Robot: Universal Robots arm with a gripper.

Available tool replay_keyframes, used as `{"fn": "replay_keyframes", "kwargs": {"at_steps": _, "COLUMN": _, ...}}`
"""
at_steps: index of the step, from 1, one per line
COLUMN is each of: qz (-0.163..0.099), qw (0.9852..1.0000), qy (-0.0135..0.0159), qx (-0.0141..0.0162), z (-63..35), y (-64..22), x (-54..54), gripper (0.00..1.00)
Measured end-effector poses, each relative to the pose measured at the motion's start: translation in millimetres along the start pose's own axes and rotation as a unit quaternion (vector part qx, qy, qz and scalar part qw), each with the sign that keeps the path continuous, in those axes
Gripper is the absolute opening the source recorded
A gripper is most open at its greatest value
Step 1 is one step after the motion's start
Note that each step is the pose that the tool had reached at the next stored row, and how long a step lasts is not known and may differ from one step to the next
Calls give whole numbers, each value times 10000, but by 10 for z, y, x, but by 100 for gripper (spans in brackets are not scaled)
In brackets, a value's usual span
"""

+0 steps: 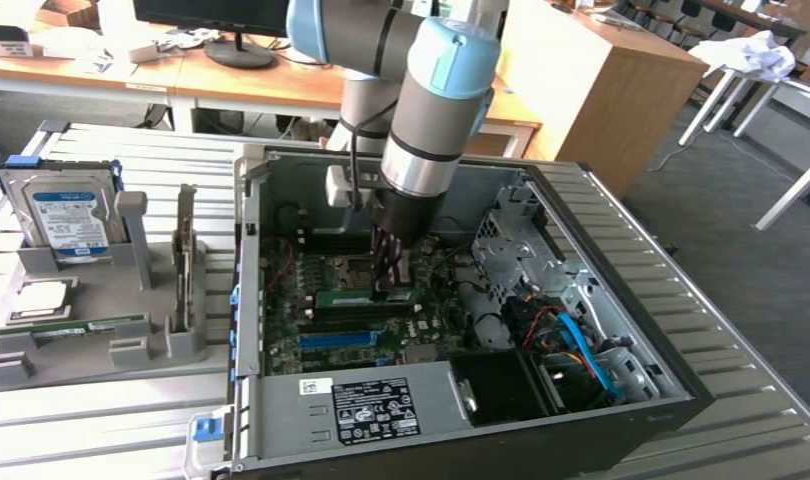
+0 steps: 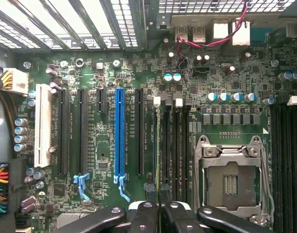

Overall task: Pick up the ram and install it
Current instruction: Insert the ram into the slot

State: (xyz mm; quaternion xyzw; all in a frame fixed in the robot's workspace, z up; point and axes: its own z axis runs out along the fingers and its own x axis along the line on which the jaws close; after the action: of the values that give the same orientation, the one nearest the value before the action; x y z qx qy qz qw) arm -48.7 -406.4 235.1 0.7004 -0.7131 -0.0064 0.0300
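Exterior view shows the gripper [image 1: 384, 285] clamped shut on the ram [image 1: 352, 296], low over the motherboard's [image 1: 292, 350] memory slots.

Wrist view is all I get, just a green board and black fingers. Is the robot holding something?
Observer: Yes. In the exterior view the gripper is pinched on the ram, a green stick lying level down at the motherboard.
Operator: What is the computer sitting on?
Observer: The open case lies on a slatted metal table.
Operator: Is anything next to it?
Observer: A grey holder at the exterior view's left, with a hard drive standing upright in it.
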Motion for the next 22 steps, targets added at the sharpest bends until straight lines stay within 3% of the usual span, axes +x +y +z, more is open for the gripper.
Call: {"fn": "replay_keyframes", "kwargs": {"at_steps": 22, "qz": 0, "qw": 10000, "qy": 0, "qx": 0, "z": 84, "y": 2, "x": 1, "gripper": 13}}
